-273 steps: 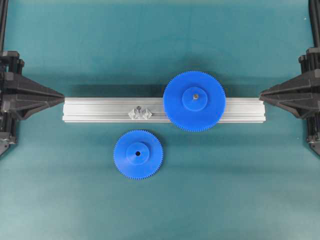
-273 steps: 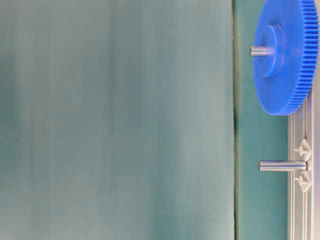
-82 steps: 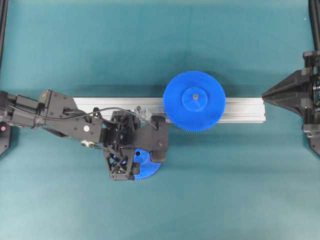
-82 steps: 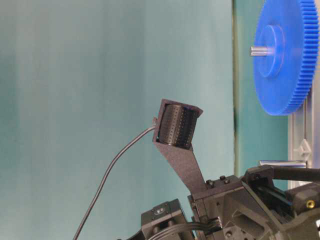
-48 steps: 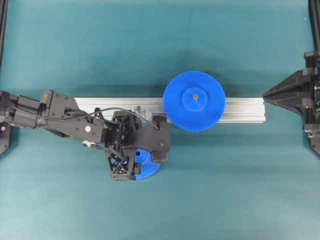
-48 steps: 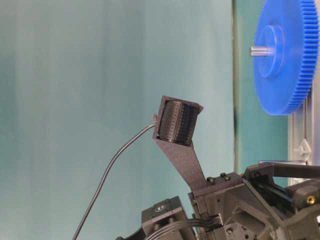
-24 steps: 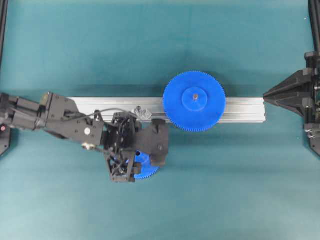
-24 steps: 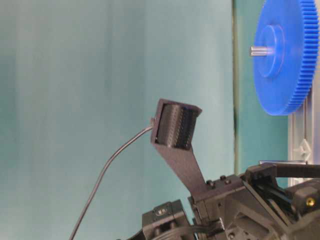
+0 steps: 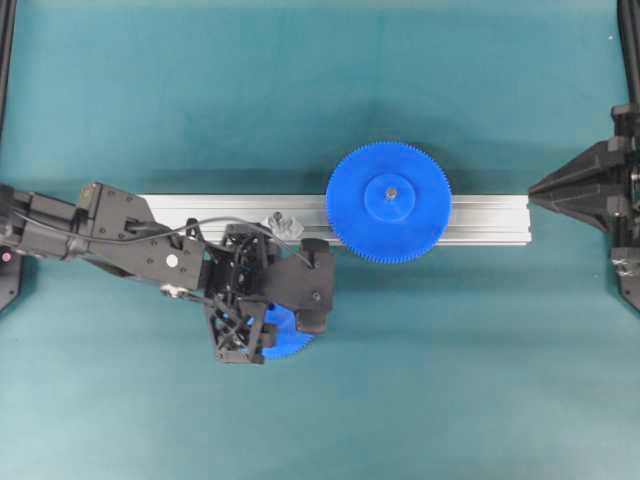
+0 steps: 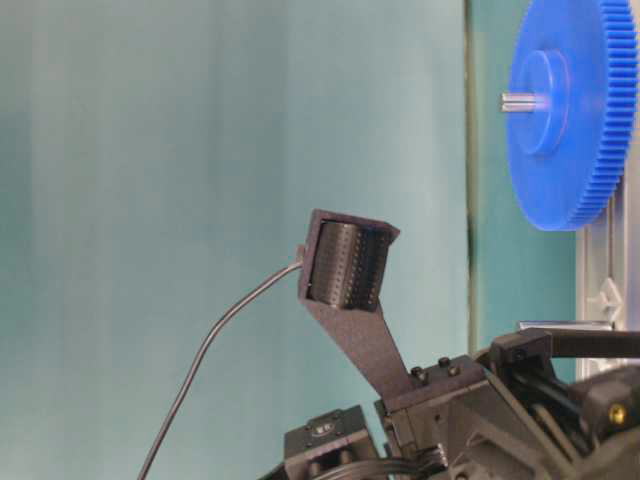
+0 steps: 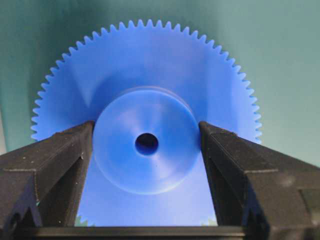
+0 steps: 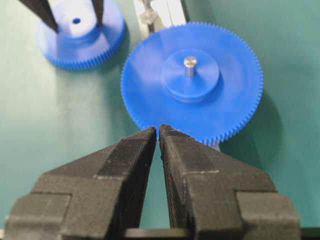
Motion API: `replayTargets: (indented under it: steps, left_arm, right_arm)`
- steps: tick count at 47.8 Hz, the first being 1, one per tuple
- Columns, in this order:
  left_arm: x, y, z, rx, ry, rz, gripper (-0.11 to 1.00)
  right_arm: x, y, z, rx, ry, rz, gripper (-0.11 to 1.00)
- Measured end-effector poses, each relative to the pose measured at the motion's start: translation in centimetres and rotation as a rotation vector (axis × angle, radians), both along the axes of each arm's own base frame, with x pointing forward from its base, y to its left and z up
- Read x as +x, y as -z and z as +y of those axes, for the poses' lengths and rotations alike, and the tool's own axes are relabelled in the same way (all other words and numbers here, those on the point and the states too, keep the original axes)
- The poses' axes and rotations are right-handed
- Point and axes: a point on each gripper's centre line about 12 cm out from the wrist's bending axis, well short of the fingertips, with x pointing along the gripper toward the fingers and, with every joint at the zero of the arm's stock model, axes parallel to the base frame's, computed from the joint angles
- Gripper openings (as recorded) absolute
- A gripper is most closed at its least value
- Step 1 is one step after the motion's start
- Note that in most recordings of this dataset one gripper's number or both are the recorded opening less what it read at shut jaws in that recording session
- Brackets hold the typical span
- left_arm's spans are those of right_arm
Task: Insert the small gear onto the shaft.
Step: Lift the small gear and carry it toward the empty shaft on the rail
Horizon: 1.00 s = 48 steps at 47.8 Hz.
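- Teal surface point(image 9: 450, 400) carries the rail point(image 9: 490, 220) and wider gear point(image 9: 388, 203).
- Small gear point(image 11: 145, 145) lies beside the rail, near the bare shaft point(image 10: 565, 326).
- Left pincer point(image 11: 146, 145) has just narrowed, pinching its hub: lift comes next.
- Right pincer point(image 12: 158, 131) sits pressed together.

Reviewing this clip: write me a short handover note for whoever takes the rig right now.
Left gripper: jaws closed on the raised hub of the small gear, which sits on the mat in front of the rail.
Right gripper: shut, empty, parked at the right edge.
The shaft stands bare on the rail, beside the wider gear, which is already on its own pin.
Done: gear grasped. Left: lift, align the hole over the shaft, lower, release.
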Motion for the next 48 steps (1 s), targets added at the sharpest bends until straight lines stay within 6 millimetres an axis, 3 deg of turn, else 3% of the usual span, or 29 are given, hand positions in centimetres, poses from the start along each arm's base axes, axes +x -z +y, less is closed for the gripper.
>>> replayTargets:
  steps: [9,20,27,37,43,48]
  left_arm:
    - [0.1,-1.4,0.1,0.032,0.061,0.003,0.71]
    - [0.8,-5.1,0.8,0.057,0.1,-0.058,0.71]
    - [0.8,-8.0,2.4,0.057,0.06,-0.129,0.71]
    - [-0.7,-13.2,6.1,0.066,-0.032,-0.255,0.71]
    - [-1.9,-13.3,7.7,0.081,-0.059,-0.254,0.71]
    - [-2.1,-13.0,7.8,0.089,-0.049,-0.245,0.71]
  right_arm:
    - [-0.2,-0.3,0.0,0.0,0.001,-0.015,0.27]
    - [-0.5,-0.3,0.0,-0.001,0.001,-0.021,0.27]
    - [-0.5,-0.2,0.0,-0.002,0.0,-0.02,0.27]
    - [-0.5,-0.2,0.0,-0.002,0.0,-0.018,0.27]
    - [-0.5,-0.1,0.1,0.0,0.001,-0.018,0.27]
    - [-0.6,-0.1,0.1,-0.001,0.001,-0.021,0.27]
